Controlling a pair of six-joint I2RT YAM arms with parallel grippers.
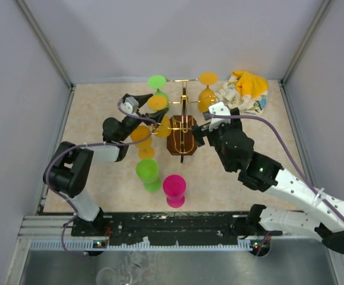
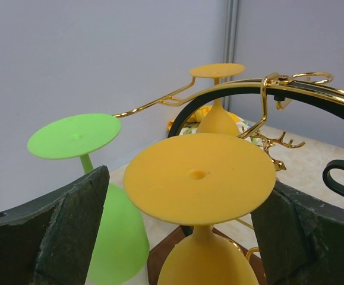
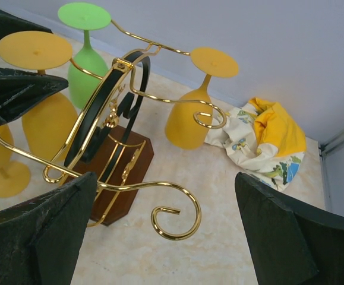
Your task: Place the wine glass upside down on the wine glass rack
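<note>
The beige desk [image 1: 219, 190] is seen from above, with 2 arms reaching in from its near edge: the left arm [image 1: 76, 169] and the right arm [image 1: 290, 184]. At the middle of the desk the wine glass rack [image 1: 183, 122] is set, its gold curled arms spread out from a dark oval frame on a brown base. A yellow and white patterned cloth [image 1: 246, 90] is bunched in the far right corner.

The orange wine glass [image 3: 34, 50] is found on the left side of the rack, upside down with its foot uppermost. It is flanked by the left gripper [image 2: 189, 178], whose fingers are spread wide, 1 on each side of the foot (whether a pad touches the rim cannot be told). The right gripper [image 3: 166, 184] is held at the right side of the rack, just above a curled arm end, with its fingers wide apart and nothing between them.

A green inverted glass [image 1: 157, 82] and another orange inverted glass [image 1: 208, 78] are placed at the far side of the rack. Towards the near edge, a green glass [image 1: 148, 171] and a pink glass [image 1: 174, 187] are stood side by side.
</note>
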